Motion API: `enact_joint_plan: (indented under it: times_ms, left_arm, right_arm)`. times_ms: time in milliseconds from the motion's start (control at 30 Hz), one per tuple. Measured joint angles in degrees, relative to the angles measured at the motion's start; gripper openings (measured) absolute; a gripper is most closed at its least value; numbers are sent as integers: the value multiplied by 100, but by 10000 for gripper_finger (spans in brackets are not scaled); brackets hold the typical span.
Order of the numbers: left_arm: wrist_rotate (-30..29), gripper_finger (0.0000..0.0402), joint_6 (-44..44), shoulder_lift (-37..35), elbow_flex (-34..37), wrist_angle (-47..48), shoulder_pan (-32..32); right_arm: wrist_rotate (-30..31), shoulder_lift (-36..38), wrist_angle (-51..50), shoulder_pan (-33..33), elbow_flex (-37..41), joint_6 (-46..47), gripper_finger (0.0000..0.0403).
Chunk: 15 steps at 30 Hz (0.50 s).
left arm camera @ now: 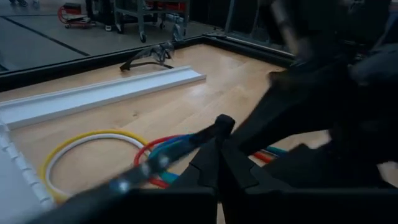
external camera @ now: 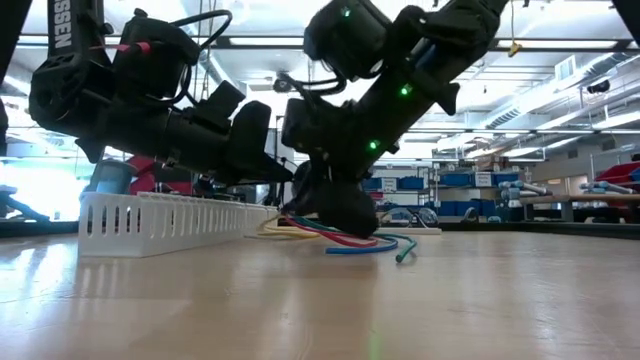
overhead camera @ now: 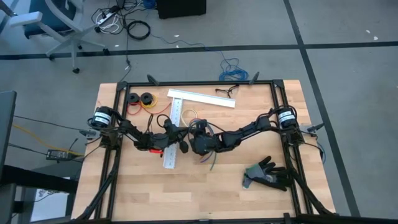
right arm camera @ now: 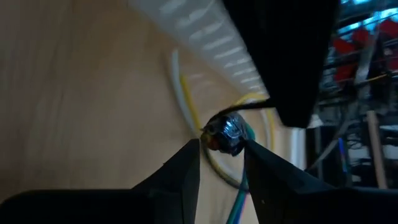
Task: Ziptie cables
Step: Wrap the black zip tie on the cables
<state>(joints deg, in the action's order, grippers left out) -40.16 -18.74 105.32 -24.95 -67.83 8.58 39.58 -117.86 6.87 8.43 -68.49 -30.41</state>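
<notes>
The cables [overhead camera: 194,116] are thin blue, red, yellow and white wires. They lie at mid-table right of a white slotted duct, with a yellow-white loop [left arm camera: 93,140] flat on the wood and their free ends [external camera: 385,244] trailing toward the near edge. My right gripper [overhead camera: 198,138] comes in from the right and is down on the bundle [right arm camera: 225,134]. My left gripper [overhead camera: 182,132] reaches over the duct from the left, right next to it, shut on the ziptie [left arm camera: 161,160], a thin black strap. My right gripper pinches the gathered cables [right arm camera: 225,134] between its two fingers, slanting down from the table's right side. The wires beyond the hold lie on the table [external camera: 360,242]. My left gripper is shut on the black ziptie [left arm camera: 186,146], coming level from the table's left. The strap [right arm camera: 249,104] runs as a thin line from the bundle to it. The exact place of contact is hidden by its own fingers.
The white slotted duct [overhead camera: 173,134] stands lengthwise under the left arm. A second white duct [overhead camera: 202,98] lies toward the far edge. Small black spools [overhead camera: 140,99] sit far left, safety glasses [overhead camera: 227,91] at the far edge, and a black glove [overhead camera: 267,174] near right.
</notes>
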Motion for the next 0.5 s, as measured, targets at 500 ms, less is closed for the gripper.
enact_joint_plan:
  times_ms: [500]
  left_arm:
    - [4, 3, -7, 0, 0, -6, 0]
  right_arm:
    - [-342, -3, 513, -212, 0, -25, 91]
